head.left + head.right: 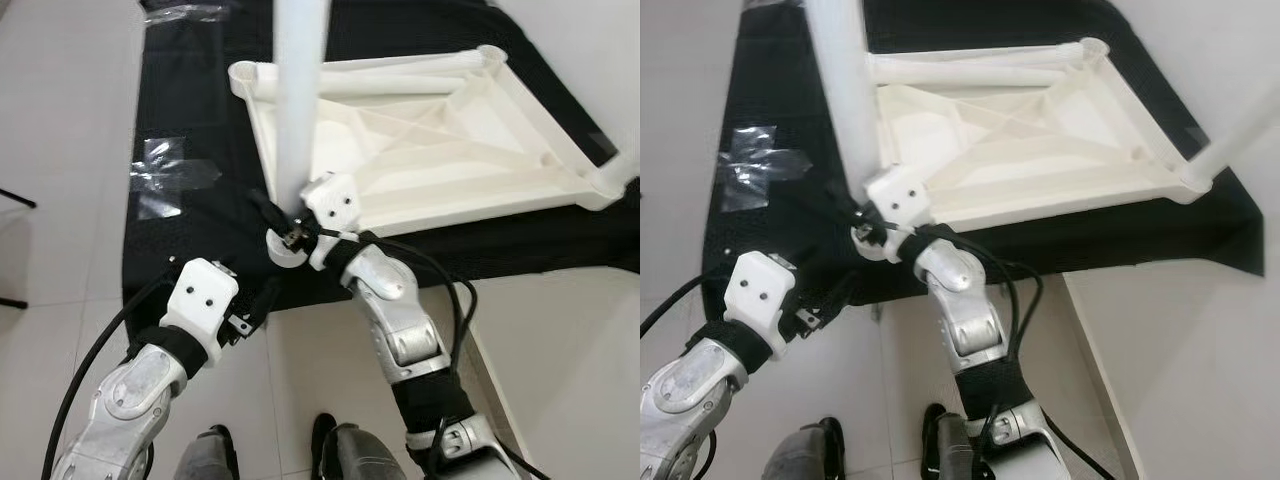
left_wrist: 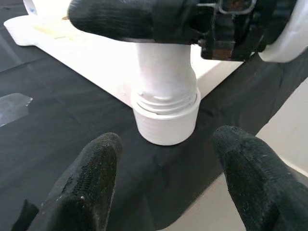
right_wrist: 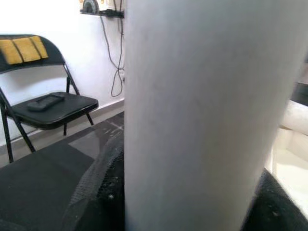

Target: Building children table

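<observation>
On a table, a black cloth (image 1: 190, 260) is lying spread out, with pieces of clear tape (image 1: 165, 175) sticking to its left edge. The left gripper (image 2: 166, 187) is hovering over the cloth's near edge, close to its left corner, its fingers (image 2: 86, 180) standing apart and holding nothing; in the left wrist view they are pointing at the screw socket (image 2: 166, 120) at the tabletop's near-left corner, not touching it.

The white plastic tabletop (image 1: 440, 150) is lying upside down in the middle of the cloth, ribbed underside showing. Two loose white legs are resting inside it along its far edge. A tall white table leg (image 1: 298, 100) is standing upright in the near-left socket, rising out of the top of the head views.

The right gripper (image 1: 290, 232) is reaching in from the near edge of the cloth and is clamping its fingers (image 2: 120, 19) around the lower part of that upright leg, just above the socket. In the right wrist view the leg is passing between the black fingers, with a black folding chair (image 3: 48, 106) against a white wall behind.

At the tabletop's right corner, another white leg (image 1: 1230, 140) is standing in its socket, leaning out over the cloth's right edge.
</observation>
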Motion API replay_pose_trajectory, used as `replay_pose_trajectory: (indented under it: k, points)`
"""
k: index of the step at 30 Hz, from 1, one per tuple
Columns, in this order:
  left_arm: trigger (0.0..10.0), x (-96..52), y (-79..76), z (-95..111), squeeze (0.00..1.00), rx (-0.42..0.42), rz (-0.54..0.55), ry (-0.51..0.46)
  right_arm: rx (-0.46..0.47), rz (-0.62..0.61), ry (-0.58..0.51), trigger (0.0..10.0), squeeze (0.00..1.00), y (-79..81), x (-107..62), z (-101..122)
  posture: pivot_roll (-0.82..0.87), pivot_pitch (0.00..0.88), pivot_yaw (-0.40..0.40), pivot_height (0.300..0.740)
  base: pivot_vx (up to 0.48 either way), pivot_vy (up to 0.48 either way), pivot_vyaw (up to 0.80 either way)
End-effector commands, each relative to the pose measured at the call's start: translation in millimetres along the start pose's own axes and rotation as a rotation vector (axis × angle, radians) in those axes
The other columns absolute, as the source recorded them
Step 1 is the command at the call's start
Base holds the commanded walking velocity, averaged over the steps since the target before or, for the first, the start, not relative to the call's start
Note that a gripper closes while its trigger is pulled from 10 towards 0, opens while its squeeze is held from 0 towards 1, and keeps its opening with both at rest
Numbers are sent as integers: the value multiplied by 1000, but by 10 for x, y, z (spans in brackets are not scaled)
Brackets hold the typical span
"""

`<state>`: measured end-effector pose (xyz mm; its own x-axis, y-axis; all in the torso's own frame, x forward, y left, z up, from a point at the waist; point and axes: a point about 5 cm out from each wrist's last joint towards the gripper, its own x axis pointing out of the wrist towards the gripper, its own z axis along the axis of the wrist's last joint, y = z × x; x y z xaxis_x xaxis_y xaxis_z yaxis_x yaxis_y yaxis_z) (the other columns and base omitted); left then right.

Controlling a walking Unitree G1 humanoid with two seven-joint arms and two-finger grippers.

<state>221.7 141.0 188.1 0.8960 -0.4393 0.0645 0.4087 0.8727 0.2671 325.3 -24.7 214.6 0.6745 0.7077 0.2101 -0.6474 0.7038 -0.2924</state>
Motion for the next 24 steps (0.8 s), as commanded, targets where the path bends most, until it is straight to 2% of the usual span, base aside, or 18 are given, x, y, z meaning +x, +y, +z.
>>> replay_pose_trajectory:
  k: [1, 4, 5, 6, 7, 11, 13, 14, 15, 20, 23, 24]
  points:
    - [10000, -35, 30, -72, 0, 10, 3, 43, 25, 8, 166, 10000, 1000, 2, -47, -281, 124, 294, -145, 740, 0, 0, 0]
    - [10000, -32, 38, -68, 0, 11, 5, 41, 53, 26, 102, 10000, 1000, -63, 10, -153, 125, 292, -147, 740, 0, 0, 0]
    - [10000, -28, 26, -69, 0, 11, -1, 42, 64, 85, 66, 10000, 588, -112, 46, -97, 127, 290, -147, 740, 0, 0, 0]
    - [10000, -25, 17, -70, 0, 10, -5, 42, 69, 125, 45, 10000, 588, -145, 67, -59, 127, 290, -147, 740, 0, 0, 0]
    - [10000, -23, 10, -71, 0, 10, -8, 42, 95, 173, 29, 10000, 0, -177, 84, -33, 127, 290, -147, 740, 0, 0, 0]
    - [10000, -15, -3, -72, 0, 8, -11, 42, 149, 268, 1, 10000, 0, -271, 107, 0, 131, 287, -147, 740, 0, 0, 0]
    - [10000, -19, 1, -68, 0, 12, -10, 44, 123, 403, -14, 10000, 0, -426, 125, 68, 145, 287, -154, 740, 0, 0, 0]
    - [10000, -19, 1, -68, 0, 12, -10, 44, 123, 403, -14, 10000, 0, -426, 125, 68, 145, 287, -154, 740, 0, 0, 0]
    - [10000, -33, 25, -68, 0, 13, 1, 45, 142, 522, -10, 10000, 0, -521, 132, 135, 151, 286, -159, 740, 0, 0, 0]
    - [10000, -57, 59, -67, 0, 19, 20, 49, 93, 641, 18, 10000, 0, -558, 151, 203, 163, 286, -169, 740, 0, 0, 0]
    - [10000, -66, 63, -65, 0, 21, 24, 50, 105, 695, -6, 10000, 0, -604, 186, 291, 169, 286, -170, 740, 0, 0, 0]
    - [10000, -69, 61, -64, 0, 21, 25, 50, 111, 723, -20, 4863, 0, -626, 197, 335, 170, 286, -169, 740, 0, 0, 0]
